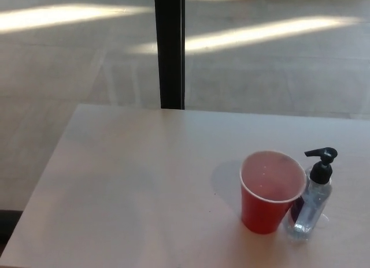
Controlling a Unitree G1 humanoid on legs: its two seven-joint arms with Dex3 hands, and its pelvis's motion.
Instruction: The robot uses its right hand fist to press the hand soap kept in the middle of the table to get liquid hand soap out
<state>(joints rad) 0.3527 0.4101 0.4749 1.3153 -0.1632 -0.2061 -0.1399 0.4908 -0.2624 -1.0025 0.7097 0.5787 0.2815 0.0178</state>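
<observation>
Neither hand shows in the head view, so their fingers cannot be judged. The soap bottle (311, 200) stands upright on the table (127, 181), towards the right edge and nearer the front edge than the back. It is clear, with a black pump (321, 163) whose spout points left. A red cup (272, 190) stands upright just beside it on its left, seemingly touching. A black post (170, 48) rises behind the back edge.
</observation>
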